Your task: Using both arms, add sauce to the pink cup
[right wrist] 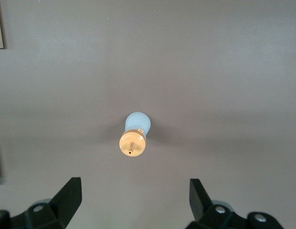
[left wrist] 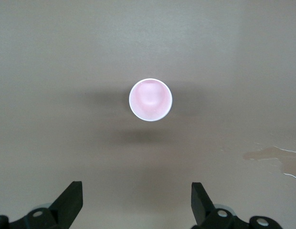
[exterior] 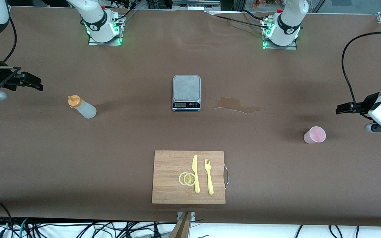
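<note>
The sauce bottle [exterior: 82,106] stands upright on the brown table toward the right arm's end, with its orange cap on top. In the right wrist view it [right wrist: 134,133] shows from above, apart from the fingers. My right gripper [exterior: 31,82] [right wrist: 135,186] is open and empty, up over the table near the bottle. The pink cup [exterior: 314,135] stands upright toward the left arm's end, and shows from above in the left wrist view [left wrist: 150,99]. My left gripper [exterior: 342,108] [left wrist: 136,191] is open and empty, up over the table near the cup.
A grey scale [exterior: 186,93] sits mid-table. A wet spill [exterior: 236,104] [left wrist: 274,155] lies beside it toward the left arm's end. A wooden board [exterior: 170,177] nearer the front camera carries lemon slices [exterior: 187,178], a yellow knife [exterior: 195,173] and a fork [exterior: 209,176].
</note>
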`<state>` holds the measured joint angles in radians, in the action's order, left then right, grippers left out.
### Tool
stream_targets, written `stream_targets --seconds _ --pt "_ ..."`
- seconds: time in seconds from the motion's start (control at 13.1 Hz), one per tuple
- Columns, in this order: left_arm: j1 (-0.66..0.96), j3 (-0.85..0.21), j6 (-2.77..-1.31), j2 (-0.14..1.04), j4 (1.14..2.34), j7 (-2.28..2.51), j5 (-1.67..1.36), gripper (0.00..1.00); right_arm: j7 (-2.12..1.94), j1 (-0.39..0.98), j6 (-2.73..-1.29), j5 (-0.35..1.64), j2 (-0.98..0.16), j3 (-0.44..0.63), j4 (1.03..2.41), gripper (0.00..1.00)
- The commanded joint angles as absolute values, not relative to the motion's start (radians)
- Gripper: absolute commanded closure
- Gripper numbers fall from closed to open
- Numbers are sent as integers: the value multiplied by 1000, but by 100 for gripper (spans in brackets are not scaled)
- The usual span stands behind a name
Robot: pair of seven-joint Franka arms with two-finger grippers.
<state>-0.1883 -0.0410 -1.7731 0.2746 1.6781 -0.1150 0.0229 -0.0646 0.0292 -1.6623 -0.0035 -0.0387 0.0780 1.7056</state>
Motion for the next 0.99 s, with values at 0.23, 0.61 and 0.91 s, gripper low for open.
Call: stream_targets --seconds 0.23,0.61,0.91 --pt "-212 -46 -2138 314 1900 -152 40 1 -61 26 -1646 11 -38 75 1694 0" --pt "-227 -44 -2244 397 1902 -186 31 1 -61 26 -1646 17 -40 75 1692 0" --pt "-233 -28 -2305 439 1893 -213 26 1 -61 26 -1646 17 -38 75 1692 0"
